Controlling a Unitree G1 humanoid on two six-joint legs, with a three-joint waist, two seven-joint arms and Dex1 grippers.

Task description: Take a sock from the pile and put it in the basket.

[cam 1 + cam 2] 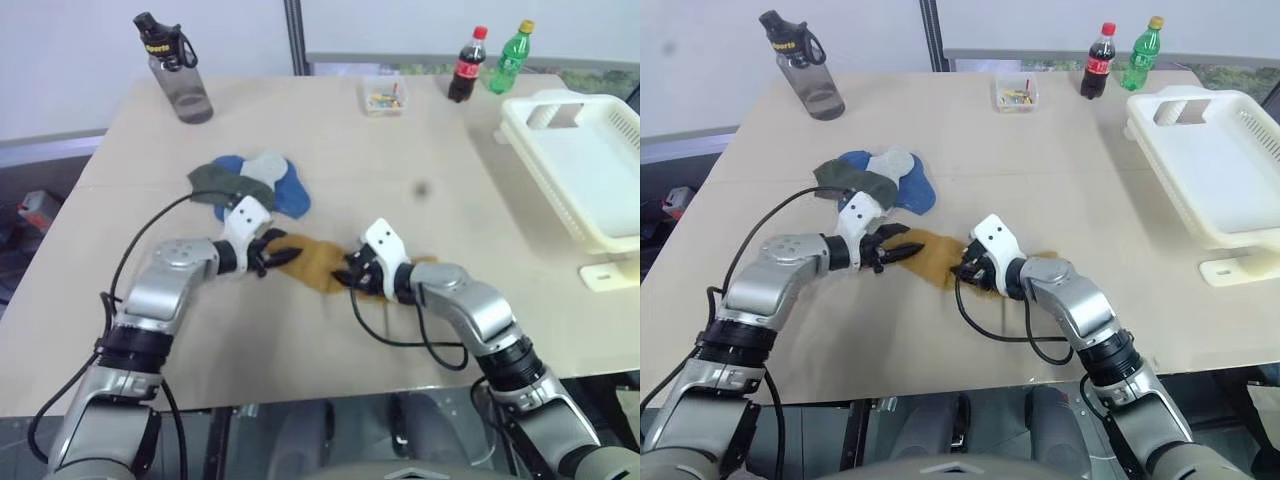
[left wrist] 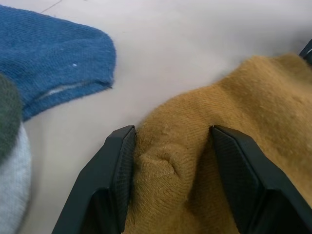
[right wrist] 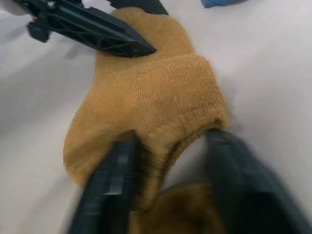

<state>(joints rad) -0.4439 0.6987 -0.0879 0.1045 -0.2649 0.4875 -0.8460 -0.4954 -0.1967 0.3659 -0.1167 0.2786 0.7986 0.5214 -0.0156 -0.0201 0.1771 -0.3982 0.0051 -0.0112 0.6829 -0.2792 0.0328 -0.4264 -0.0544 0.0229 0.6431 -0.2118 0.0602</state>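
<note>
Yellow sock (image 1: pixel 318 262): lying flat on the table (image 1: pixel 400 170), apart from and just in front of the pile.
Pile (image 1: pixel 250 182): blue, dark green and pale grey socks lying heaped at mid-table.
Left gripper (image 1: pixel 281 251): pinching one end of the yellow sock, fingers (image 2: pixel 114 168) half apart with cloth bunching between.
Right gripper (image 1: pixel 352 276): closing narrowly around the other end, cloth sitting between its fingers (image 3: pixel 113 181).
Basket (image 1: pixel 585 170): standing at the table's right edge, well apart from both grippers.

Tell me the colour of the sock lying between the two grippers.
Mustard yellow sock, best seen in the left wrist view.
</note>
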